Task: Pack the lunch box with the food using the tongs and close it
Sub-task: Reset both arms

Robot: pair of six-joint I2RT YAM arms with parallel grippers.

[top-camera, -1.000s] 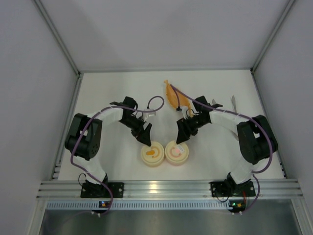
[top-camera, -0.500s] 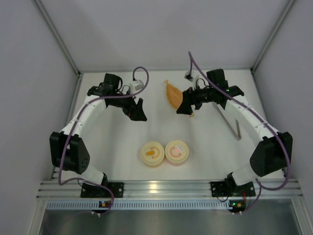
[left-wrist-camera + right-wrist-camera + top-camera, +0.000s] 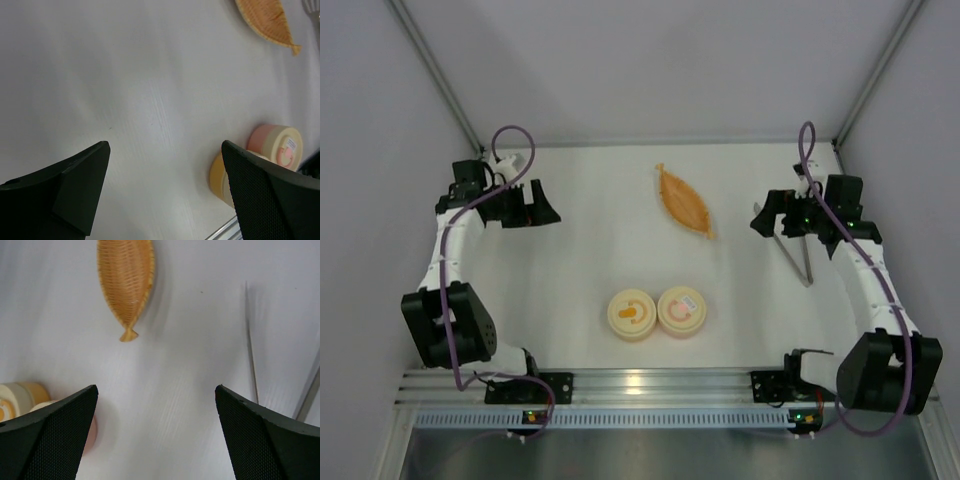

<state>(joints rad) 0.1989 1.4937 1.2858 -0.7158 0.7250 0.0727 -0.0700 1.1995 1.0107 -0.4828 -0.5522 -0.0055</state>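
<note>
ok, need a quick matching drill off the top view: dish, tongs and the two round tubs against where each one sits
Things:
1. woven orange dish
2. tongs
3. yellow tub
4. pink tub

Places:
A. near centre, left one of the side-by-side pair
B. right side of the table, lying flat
C. far centre, lying diagonally
D. near centre, right one of the side-by-side pair

Pairs: 1-C, 2-B, 3-A, 4-D
</note>
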